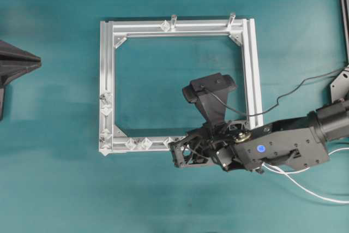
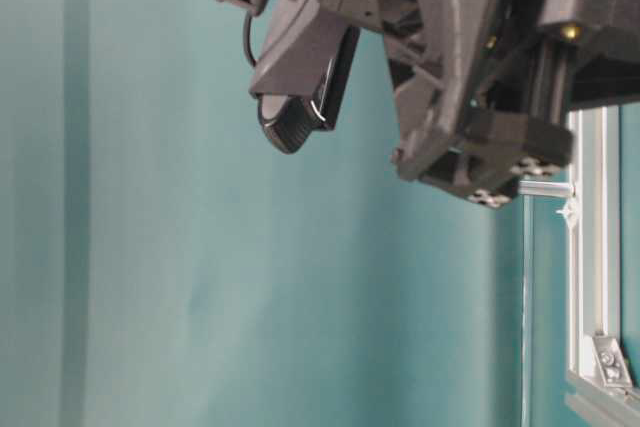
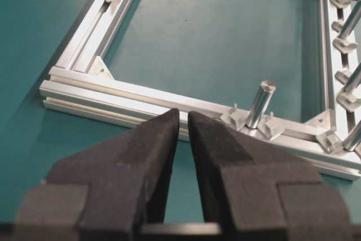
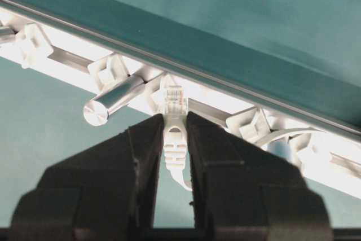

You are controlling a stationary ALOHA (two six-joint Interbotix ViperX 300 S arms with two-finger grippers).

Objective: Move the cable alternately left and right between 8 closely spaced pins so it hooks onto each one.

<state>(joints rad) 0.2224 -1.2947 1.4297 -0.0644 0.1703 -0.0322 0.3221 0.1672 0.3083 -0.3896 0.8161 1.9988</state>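
Cable (image 4: pixel 175 139) plug pinched by fingers (image 4: pixel 141 156), pointing railward

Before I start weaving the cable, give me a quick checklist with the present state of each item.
1. Right gripper shut on the white plug of the thin white cable: ok.
2. Plug tip reaches the silver aluminium frame rail, beside a silver pin: ok.
3. Cable hooked on any pin: ok, one so far.
4. Slack trailing behind the right arm, free of the frame: ok.
5. Left gripper holding nothing, its black fingers nearly together outside the frame: ok.
6. All eight pins counted: cannot tell.
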